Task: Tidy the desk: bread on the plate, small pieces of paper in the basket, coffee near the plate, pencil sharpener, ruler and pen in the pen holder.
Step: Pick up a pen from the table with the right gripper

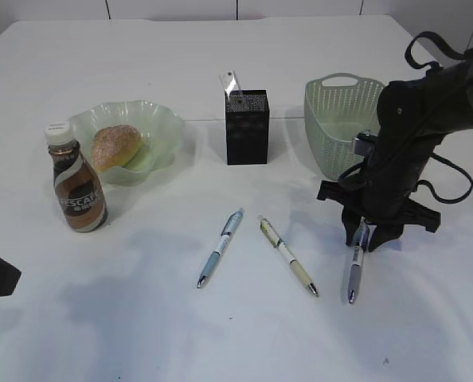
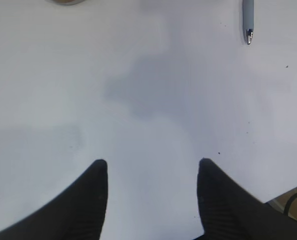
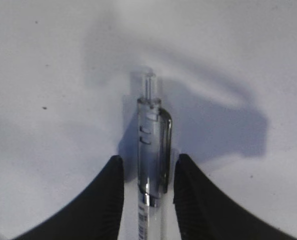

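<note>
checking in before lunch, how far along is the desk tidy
Done: round bread roll on green wavy plate, brown coffee bottle beside it, clear ruler in black pen holder. In hand: right gripper straddles grey pen. Left: blue pen, yellow pen.

Between the fingers [image 3: 106, 200] of our right gripper [image 3: 147, 172] lies a grey pen [image 3: 152, 145], its clip turned toward the right-hand finger and its clear push button pointing away from the hand. Both ribbed pads sit close against the barrel, whether pressing or only flanking we cannot tell. The white table [image 3: 48, 65] beyond carries the gripper's soft shadow.
</note>
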Controlling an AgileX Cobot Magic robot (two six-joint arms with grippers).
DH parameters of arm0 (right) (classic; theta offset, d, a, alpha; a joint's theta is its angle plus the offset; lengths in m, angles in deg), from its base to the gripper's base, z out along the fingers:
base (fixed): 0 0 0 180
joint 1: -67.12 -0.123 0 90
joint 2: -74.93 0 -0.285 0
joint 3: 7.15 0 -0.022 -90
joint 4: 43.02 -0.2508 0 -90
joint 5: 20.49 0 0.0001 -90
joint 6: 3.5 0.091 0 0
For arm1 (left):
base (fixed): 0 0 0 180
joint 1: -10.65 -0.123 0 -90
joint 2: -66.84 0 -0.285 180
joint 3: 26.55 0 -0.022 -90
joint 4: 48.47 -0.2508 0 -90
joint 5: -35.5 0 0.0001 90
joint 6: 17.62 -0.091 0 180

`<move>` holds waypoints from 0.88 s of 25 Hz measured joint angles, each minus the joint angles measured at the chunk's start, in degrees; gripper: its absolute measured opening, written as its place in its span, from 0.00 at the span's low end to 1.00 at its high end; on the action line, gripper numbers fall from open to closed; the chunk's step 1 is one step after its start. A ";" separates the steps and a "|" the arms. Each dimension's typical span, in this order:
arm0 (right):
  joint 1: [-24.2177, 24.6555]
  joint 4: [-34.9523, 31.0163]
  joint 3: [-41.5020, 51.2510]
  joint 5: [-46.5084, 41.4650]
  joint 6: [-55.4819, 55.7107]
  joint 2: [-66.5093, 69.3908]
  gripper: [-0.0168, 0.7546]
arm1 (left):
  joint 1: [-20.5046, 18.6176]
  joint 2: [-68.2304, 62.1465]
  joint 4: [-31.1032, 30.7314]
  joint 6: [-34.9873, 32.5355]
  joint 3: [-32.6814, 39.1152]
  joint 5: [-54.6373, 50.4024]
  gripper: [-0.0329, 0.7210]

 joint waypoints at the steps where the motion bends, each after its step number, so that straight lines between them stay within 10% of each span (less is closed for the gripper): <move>1: 0.00 0.00 0.00 0.10 0.00 0.00 0.39 | 0.00 0.00 0.00 0.00 0.00 0.00 0.58; 22: 0.00 -1.01 -0.65 -0.78 -0.15 0.91 0.20 | 0.00 0.00 0.00 0.00 0.00 0.00 0.58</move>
